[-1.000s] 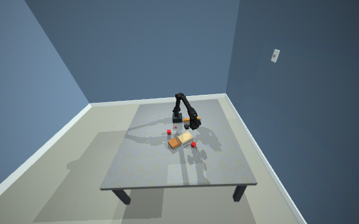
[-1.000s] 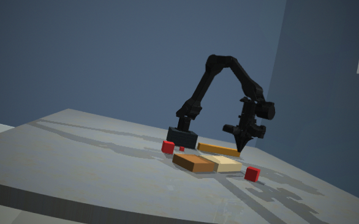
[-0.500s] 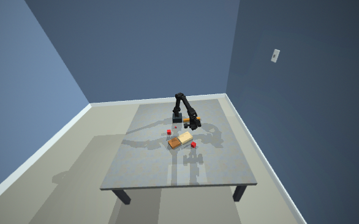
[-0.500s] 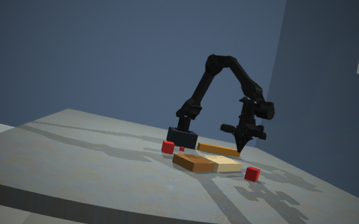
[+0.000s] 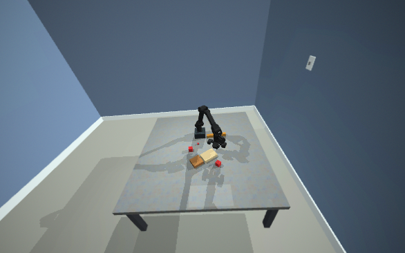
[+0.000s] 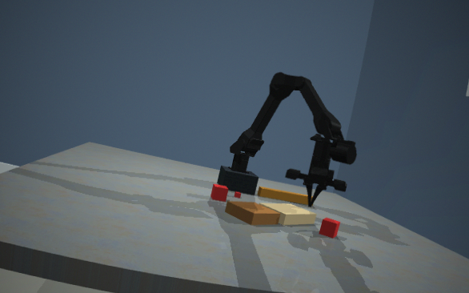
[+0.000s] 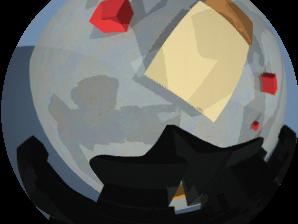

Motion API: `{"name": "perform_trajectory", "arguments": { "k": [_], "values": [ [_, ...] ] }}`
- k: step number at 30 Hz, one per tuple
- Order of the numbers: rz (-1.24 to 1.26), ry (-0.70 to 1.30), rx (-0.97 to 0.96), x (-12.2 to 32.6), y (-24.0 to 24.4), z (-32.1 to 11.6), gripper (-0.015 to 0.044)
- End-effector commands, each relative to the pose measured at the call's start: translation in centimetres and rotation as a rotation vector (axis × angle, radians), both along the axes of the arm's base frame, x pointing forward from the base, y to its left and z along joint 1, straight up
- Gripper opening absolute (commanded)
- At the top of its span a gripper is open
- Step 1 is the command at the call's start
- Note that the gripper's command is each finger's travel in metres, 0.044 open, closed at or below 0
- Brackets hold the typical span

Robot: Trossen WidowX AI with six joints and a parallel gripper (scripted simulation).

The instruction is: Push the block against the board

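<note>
The brown square block [image 5: 195,161] [image 6: 254,214] [image 7: 239,19] lies flat against one end of the longer cream board [image 5: 209,155] [image 6: 298,219] [image 7: 200,65]. Their facing sides appear to touch along a thin seam. Their long-side edges look nearly even; a slight offset cannot be ruled out. My gripper [image 5: 215,146] [image 6: 310,206] [image 7: 169,128] is shut and empty, fingertips pointing down. It is beyond the board's far side in the exterior view, on the robot's side, apart from both parts. Whether the tips touch the table is unclear.
A red cube [image 5: 218,163] [image 6: 329,227] [image 7: 111,16] sits near the board's free end. Another red cube [image 5: 191,149] [image 6: 219,193] [image 7: 269,84] and a tiny red one [image 5: 198,144] [image 6: 237,194] [image 7: 255,126] are near the base. An orange bar [image 5: 210,135] [image 6: 282,194] lies behind the gripper.
</note>
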State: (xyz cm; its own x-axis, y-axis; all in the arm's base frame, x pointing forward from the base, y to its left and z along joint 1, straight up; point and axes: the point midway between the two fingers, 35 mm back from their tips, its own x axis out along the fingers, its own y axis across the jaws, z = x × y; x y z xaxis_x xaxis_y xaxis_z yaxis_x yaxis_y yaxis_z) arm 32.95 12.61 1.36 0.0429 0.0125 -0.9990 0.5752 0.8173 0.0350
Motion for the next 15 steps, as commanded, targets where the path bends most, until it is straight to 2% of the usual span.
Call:
{"name": "perform_trajectory", "arguments": {
  "k": [1, 15],
  "values": [
    [-0.150, 0.007, -0.001, -0.1, -0.3, -1.0, 0.0000],
    [-0.585, 0.011, 0.016, -0.1, -0.7, -3.1, 0.0000]
  ]
}}
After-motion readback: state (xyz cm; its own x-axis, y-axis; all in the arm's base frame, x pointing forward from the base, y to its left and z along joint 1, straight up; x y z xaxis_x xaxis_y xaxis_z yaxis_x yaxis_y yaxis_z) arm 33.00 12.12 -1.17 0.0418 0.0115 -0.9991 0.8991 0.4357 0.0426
